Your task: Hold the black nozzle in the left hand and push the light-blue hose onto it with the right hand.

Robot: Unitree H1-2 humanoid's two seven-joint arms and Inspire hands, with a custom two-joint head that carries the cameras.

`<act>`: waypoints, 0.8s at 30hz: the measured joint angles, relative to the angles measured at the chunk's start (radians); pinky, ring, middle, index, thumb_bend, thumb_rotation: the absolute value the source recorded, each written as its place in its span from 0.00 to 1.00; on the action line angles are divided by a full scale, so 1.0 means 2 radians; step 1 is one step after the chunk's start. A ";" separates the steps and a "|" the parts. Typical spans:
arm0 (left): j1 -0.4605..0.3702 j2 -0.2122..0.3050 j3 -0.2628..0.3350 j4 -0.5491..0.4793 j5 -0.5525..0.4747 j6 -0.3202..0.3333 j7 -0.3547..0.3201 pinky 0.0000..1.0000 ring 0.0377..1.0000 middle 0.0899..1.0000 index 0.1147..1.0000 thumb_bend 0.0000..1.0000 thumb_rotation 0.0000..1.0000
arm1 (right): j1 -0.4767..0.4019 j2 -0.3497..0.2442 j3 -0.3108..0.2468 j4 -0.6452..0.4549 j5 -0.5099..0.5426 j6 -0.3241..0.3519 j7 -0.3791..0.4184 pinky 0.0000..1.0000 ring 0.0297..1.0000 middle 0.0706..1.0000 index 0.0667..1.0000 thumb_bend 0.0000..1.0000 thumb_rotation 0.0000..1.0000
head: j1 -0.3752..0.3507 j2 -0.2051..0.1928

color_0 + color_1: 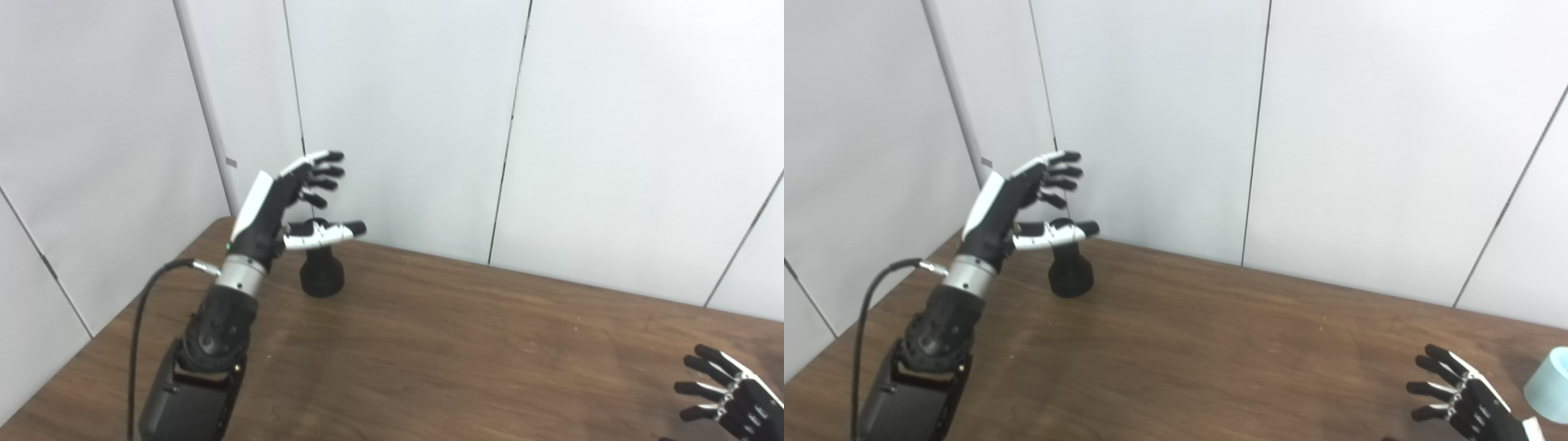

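Left eye view: the opening step, the reach for the nozzle. The left hand (288,202) hovers above the black nozzle (321,272), its fingers (321,170) spread and holding nothing, the thumb crossing in front of the nozzle's narrow neck. The nozzle stands upright near the far left corner of the desk (459,355): matte black, with a bulbous base tapering to a slim top. The next move calls for lowering the hand and closing around the body. The right hand (732,398) waits low at the right edge, fingers apart and empty.

Right eye view: the light-blue hose (1548,384) shows as a pale cylindrical end at the right edge, just beside the right hand and not touched.
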 measured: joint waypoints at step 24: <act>-0.022 0.019 -0.026 0.026 0.068 0.141 -0.046 0.91 0.97 0.91 0.90 0.88 0.28 | -0.002 -0.014 -0.001 0.014 0.004 -0.007 0.006 0.49 0.64 0.78 0.80 0.73 0.00 | 0.008 -0.015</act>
